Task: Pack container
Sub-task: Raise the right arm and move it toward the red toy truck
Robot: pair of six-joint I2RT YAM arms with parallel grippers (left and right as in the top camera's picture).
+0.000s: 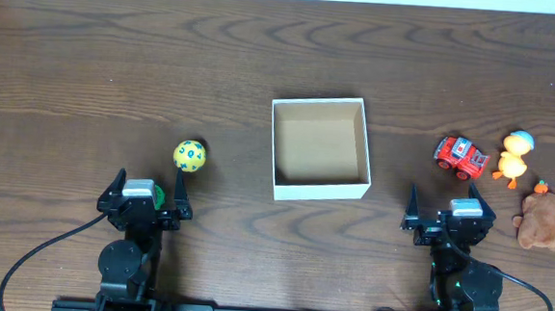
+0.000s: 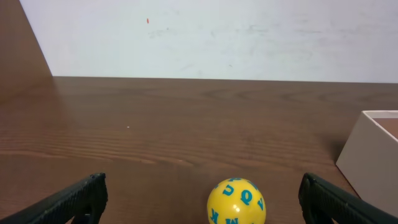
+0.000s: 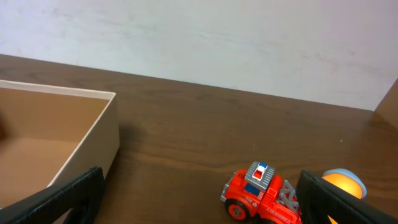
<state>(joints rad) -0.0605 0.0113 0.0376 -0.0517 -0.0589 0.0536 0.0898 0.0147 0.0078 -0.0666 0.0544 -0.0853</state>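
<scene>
The container point(image 1: 318, 190), a square white box with a tan inside, sits empty at the table's middle; it also shows in the left wrist view point(image 2: 373, 155) and the right wrist view point(image 3: 93, 143). A yellow ball with blue letters point(image 1: 189, 156) lies left of it, just ahead of my open left gripper point(image 1: 146, 188), between the fingers in the left wrist view point(image 2: 237, 202). A red toy truck point(image 1: 462, 156) lies ahead of my open right gripper point(image 1: 452, 207), seen close in the right wrist view point(image 3: 261, 193). Both grippers point(image 2: 199, 202) point(image 3: 199, 196) are empty.
An orange duck toy with a blue cap point(image 1: 515, 156) stands right of the truck, partly behind my right finger in the right wrist view point(image 3: 343, 182). A brown lumpy toy point(image 1: 544, 223) lies at the right edge. A green object point(image 1: 159, 197) peeks beside the left gripper.
</scene>
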